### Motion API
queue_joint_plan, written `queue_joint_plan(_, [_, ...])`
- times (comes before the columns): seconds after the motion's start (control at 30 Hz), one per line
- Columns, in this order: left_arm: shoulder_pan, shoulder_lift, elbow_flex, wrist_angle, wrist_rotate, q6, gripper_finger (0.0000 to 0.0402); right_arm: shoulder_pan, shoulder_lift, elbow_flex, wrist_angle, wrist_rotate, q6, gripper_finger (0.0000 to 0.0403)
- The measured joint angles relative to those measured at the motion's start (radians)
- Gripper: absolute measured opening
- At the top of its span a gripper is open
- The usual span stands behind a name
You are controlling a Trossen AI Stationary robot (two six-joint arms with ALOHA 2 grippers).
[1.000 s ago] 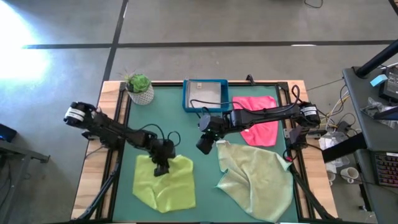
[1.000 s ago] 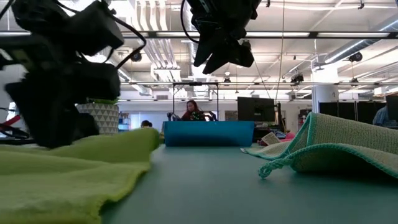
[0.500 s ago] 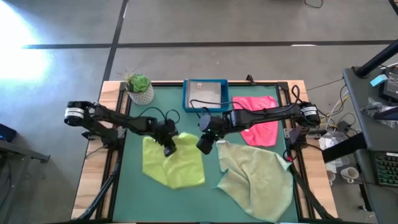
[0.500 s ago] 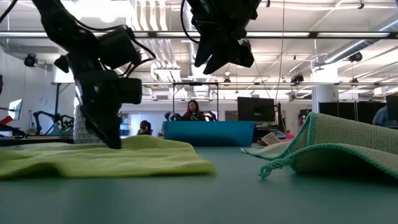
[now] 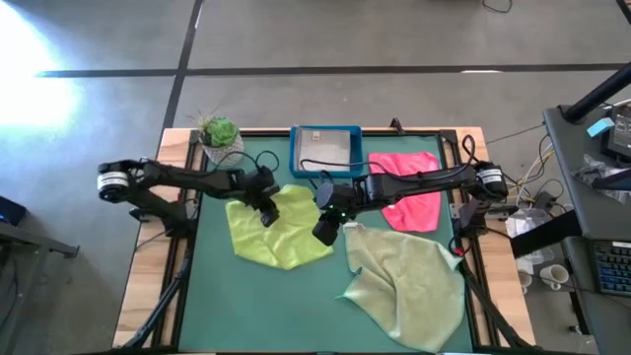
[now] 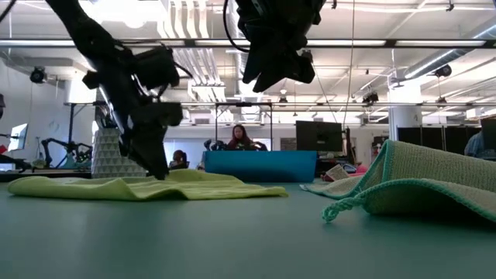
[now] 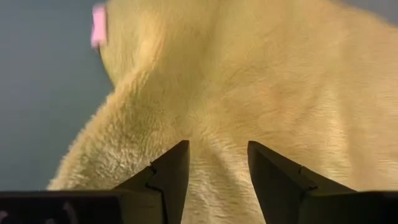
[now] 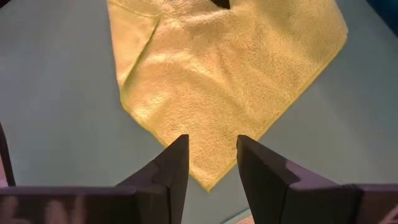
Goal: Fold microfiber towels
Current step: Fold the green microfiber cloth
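The lime green towel lies spread and rumpled on the green worktop, left of the frame's centre in the high view. The left hand is down at the towel's upper left part; in the left wrist view its 2 fingers stand apart with towel pile in the gap, and whether they pinch the fabric cannot be told. In the low view this hand reaches the cloth at the left.

The right hand hangs above the worktop at the frame's centre, between the lime towel and the pale sage green towel, which lies bunched at lower right. In the right wrist view its fingers are parted and hold nothing.

The hot pink towel lies at upper right under the right arm. The blue tray sits at top centre, with a potted plant at upper left.
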Motion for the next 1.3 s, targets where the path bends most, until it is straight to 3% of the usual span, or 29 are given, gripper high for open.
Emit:
queue_joint_plan(0.23, [-0.073, -0.219, -0.001, -0.239, 0.016, 0.048, 0.0148, 0.000, 0.000, -0.002, 0.002, 0.000, -0.004, 0.0125])
queue_joint_plan(0.5, [-0.254, -0.383, -0.049, -0.303, 0.041, 0.009, 0.0148, 0.000, 0.000, -0.003, 0.004, 0.001, 0.000, 0.0125])
queue_joint_plan(0.7, [-0.366, -0.389, -0.076, -0.319, 0.046, -0.149, 0.0148, 0.000, 0.000, -0.004, 0.004, 0.001, 0.000, 0.0125])
queue_joint_plan(0.93, [-0.382, -0.343, -0.109, -0.325, 0.112, -0.456, 0.0148, 0.001, 0.000, -0.007, 0.004, 0.025, -0.002, 0.0125])
queue_joint_plan(1.3, [-0.382, -0.261, -0.106, -0.335, 0.119, -0.511, 0.0148, 0.003, 0.000, -0.013, 0.004, 0.035, 0.000, 0.0125])
